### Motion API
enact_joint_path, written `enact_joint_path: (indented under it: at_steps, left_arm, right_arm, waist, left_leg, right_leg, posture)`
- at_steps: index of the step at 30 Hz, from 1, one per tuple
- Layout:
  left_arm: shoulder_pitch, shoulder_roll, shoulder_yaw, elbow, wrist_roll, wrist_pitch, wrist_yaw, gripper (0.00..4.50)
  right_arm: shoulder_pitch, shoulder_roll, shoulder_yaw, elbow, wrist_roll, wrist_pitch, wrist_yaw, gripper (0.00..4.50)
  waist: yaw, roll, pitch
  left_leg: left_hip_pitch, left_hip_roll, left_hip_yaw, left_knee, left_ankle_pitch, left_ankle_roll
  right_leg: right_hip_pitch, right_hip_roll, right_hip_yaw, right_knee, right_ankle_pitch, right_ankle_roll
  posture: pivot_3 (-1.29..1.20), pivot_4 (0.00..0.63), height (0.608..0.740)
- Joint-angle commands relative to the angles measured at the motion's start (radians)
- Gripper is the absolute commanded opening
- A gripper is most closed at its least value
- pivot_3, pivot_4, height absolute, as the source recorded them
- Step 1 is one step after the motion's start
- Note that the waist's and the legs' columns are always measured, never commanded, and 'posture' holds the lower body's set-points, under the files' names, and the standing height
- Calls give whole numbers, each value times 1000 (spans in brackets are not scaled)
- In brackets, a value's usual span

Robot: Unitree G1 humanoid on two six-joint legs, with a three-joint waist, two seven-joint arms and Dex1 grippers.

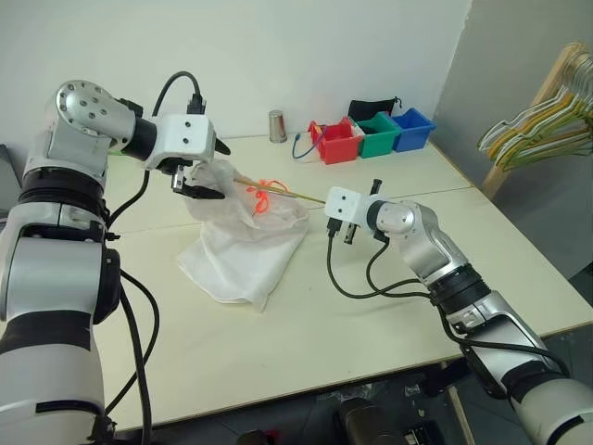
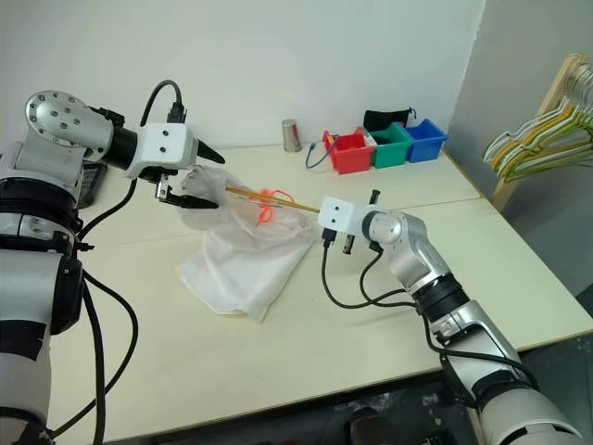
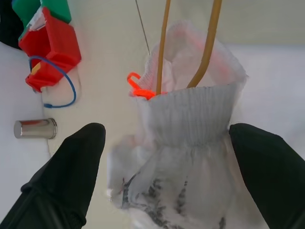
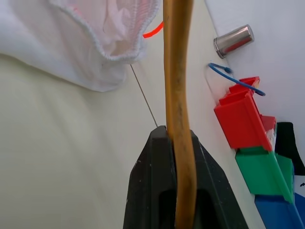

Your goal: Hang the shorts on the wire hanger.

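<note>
The shorts (image 1: 246, 243) hang bunched on the wire hanger (image 2: 278, 199), their gathered waistband threaded over the yellow wire, the rest of the white cloth draped down onto the table (image 1: 306, 343). An orange loop shows at the waistband where the wire enters. The right gripper (image 4: 177, 143) is clamped shut on the hanger's free end, holding it out roughly level, so the shorts sit at the far end of the wire from its fingertips. The left gripper (image 3: 167, 157) stands wide open and holds nothing, one black finger on either side of the waistband, close but apparently not touching.

The likely trouble is slippage: only the waistband rides the wire, and most of the fabric's weight lies on the table. If the hanger tilts or lifts, the cloth could slide off its end. The open left fingers could also snag the thin fabric and drag it off.
</note>
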Motion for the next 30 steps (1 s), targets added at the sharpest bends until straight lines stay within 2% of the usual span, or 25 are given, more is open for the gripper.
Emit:
enact_joint_path:
  at_steps: [1, 11, 15, 18, 30]
  left_arm:
    - [-41, 30, 5, -16, 10, -7, 10, 4441]
    - [19, 62, -27, -40, 58, -34, 11, 4441]
    - [17, 37, 0, -65, 8, 12, -30, 4441]
    - [25, 43, -11, -80, 21, 3, -22, 4441]
    - [79, 52, -12, -102, 31, -1, 25, 4441]
  right_arm:
    - [-46, 30, 34, 43, -10, -22, 19, 0]
    - [-97, 73, 39, 135, 9, -28, 20, 0]
    - [-129, 114, 30, 171, 21, -4, 12, 0]
    - [-152, 141, 18, 185, 32, 1, 8, 0]
    - [-146, 178, -14, 32, 103, 85, 64, 0]
  waist:
    - [0, 0, 0]
    - [0, 0, 0]
    - [0, -1, -1]
    - [1, -2, -1]
    - [3, -3, -2]
  left_leg:
    - [0, 0, 0, 0, 0, 0]
    - [0, 0, 0, 0, 0, 0]
    - [0, 0, -1, 0, 0, 0]
    - [0, 0, -1, 0, 0, 0]
    - [0, 0, -3, 1, 0, 0]
  right_leg:
    - [0, 0, 0, 0, 0, 0]
    - [0, -1, 0, 0, 0, 0]
    - [0, 0, -1, 2, 0, 0]
    - [0, -1, -1, 2, 0, 0]
    - [0, -1, -2, 3, 0, 0]
  posture:
    - [-92, 0, 740]
    - [-83, 0, 740]
    - [-82, 0, 740]
    - [-83, 0, 740]
    - [-80, 0, 740]
